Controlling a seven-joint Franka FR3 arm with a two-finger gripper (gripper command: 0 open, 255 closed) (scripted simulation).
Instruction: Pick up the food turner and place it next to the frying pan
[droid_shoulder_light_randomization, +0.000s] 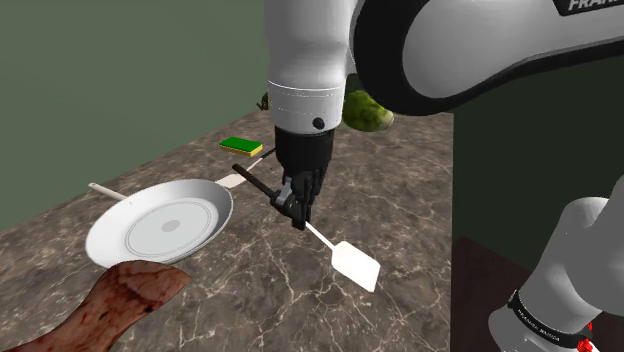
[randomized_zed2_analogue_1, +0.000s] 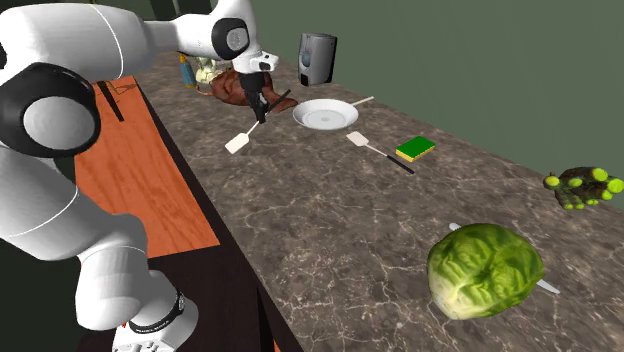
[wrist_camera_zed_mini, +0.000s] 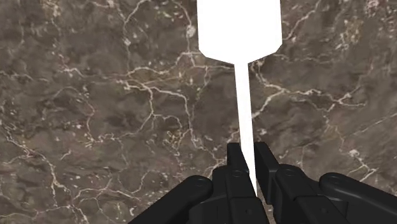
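My black gripper (droid_shoulder_light_randomization: 297, 210) (randomized_zed2_analogue_1: 260, 108) (wrist_camera_zed_mini: 248, 156) is shut on a food turner's thin white neck. Its flat white blade (droid_shoulder_light_randomization: 357, 265) (randomized_zed2_analogue_1: 237, 143) (wrist_camera_zed_mini: 240, 27) points away from the fingers, over the dark marble counter (wrist_camera_zed_mini: 95, 114). The turner's dark handle (droid_shoulder_light_randomization: 255, 180) sticks out behind the gripper, so the tool is tilted. The white frying pan (droid_shoulder_light_randomization: 160, 222) (randomized_zed2_analogue_1: 325, 115) sits on the counter just to the shoulder view's left of the gripper, its slim handle (droid_shoulder_light_randomization: 105, 190) pointing away.
A second turner (randomized_zed2_analogue_1: 378, 150) (droid_shoulder_light_randomization: 232, 181) lies between the pan and a green and yellow sponge (droid_shoulder_light_randomization: 241, 146) (randomized_zed2_analogue_1: 415, 148). A brown mottled lump (droid_shoulder_light_randomization: 120, 305) (randomized_zed2_analogue_1: 235, 88) sits by the pan. A green cabbage (randomized_zed2_analogue_1: 485, 270), a grey appliance (randomized_zed2_analogue_1: 317, 58) and a green cluster (randomized_zed2_analogue_1: 580, 186) also stand on the counter.
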